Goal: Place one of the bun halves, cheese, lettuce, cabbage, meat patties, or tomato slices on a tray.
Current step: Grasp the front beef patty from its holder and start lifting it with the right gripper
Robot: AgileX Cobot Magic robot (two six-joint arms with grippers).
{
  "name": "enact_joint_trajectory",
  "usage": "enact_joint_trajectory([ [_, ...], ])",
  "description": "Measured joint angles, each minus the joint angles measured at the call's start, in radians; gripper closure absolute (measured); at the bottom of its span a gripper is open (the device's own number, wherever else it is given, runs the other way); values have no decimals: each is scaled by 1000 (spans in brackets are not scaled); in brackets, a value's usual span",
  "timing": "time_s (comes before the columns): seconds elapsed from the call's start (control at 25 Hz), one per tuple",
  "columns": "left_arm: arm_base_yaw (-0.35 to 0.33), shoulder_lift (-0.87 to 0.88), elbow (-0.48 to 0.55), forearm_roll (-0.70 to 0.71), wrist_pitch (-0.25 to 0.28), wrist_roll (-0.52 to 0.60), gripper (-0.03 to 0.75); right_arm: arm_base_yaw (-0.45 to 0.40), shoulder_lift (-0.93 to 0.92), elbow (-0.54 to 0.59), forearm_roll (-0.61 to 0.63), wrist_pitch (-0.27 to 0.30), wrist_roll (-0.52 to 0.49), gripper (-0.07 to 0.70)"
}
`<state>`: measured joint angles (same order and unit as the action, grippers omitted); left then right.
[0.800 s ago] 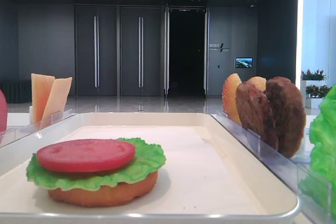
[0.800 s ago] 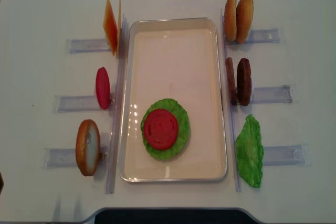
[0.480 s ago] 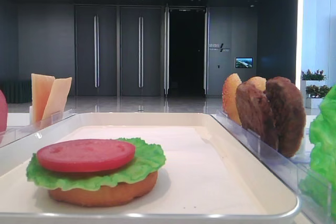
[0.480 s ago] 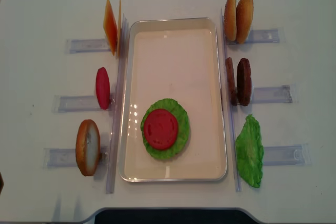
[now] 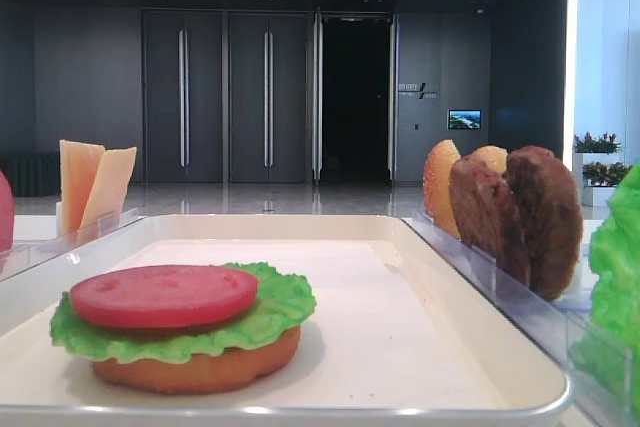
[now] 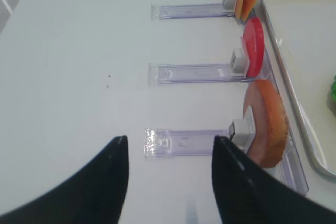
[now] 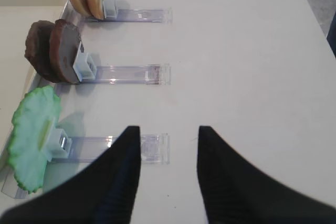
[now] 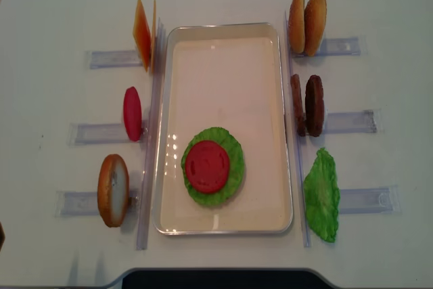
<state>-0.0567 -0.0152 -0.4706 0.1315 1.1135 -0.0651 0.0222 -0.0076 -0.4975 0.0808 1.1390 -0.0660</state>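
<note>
The cream tray (image 8: 223,79) lies mid-table. On its near part sits a stack of a bun half (image 5: 200,372), lettuce (image 8: 230,184) and a tomato slice (image 8: 208,166). Two meat patties (image 8: 308,105) stand in a clear holder right of the tray. My right gripper (image 7: 168,129) hangs open and empty over the table, right of the patties (image 7: 52,51) and a second lettuce leaf (image 7: 31,135). My left gripper (image 6: 170,139) is open and empty, left of a standing bun half (image 6: 268,124). No cabbage is in view.
Clear slotted holders flank the tray. On the left they hold cheese slices (image 8: 143,34), a tomato slice (image 8: 132,113) and a bun half (image 8: 113,189). On the right stand two bun halves (image 8: 308,24) and the lettuce leaf (image 8: 321,194).
</note>
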Motion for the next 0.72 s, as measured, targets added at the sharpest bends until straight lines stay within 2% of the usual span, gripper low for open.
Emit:
enact_joint_trajectory([
  [0.32, 0, 0, 0, 0, 0, 0, 325, 0, 0, -3, -7, -1, -2, 348],
  [0.44, 0, 0, 0, 0, 0, 0, 325, 0, 21, -44, -6, -4, -3, 345],
  [0.72, 0, 0, 0, 0, 0, 0, 325, 0, 312, -202, -6, -31, -3, 342],
])
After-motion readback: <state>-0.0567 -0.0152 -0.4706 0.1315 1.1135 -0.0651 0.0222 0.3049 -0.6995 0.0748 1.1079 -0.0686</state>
